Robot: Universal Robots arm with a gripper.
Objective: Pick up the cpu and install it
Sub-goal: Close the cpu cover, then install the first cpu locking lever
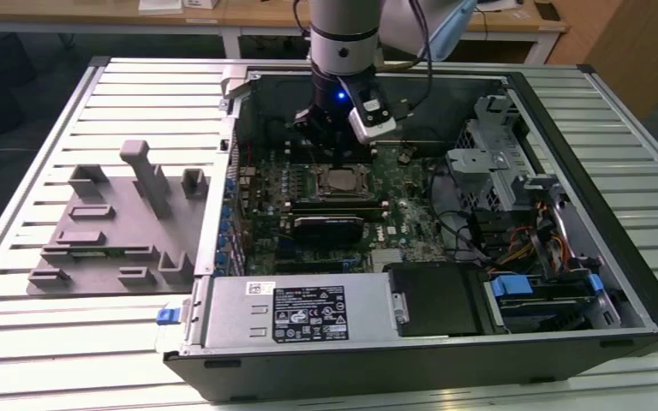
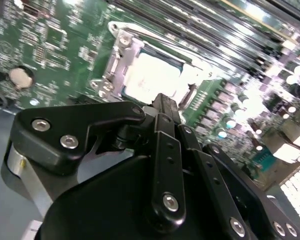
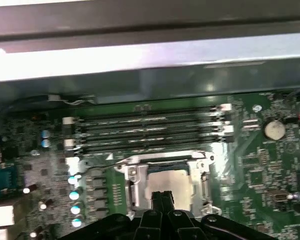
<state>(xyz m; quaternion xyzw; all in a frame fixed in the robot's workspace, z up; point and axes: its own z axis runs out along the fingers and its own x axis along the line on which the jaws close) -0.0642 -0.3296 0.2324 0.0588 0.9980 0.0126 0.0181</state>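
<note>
Jaws together above one cpu (image 2: 151,76)

A: What does everything sit on?
B: A silver metal table (image 1: 32,360) with long grooves running across its top.
A: And behind the table?
B: Light wooden desks (image 1: 260,15) with white legs (image 1: 230,41) stand along the back. A wooden panel (image 1: 632,47) stands at the exterior view's right.
A: What about the floor?
B: The floor (image 1: 32,94) is dark grey, on the exterior view's left. The light is bright and even.
</note>
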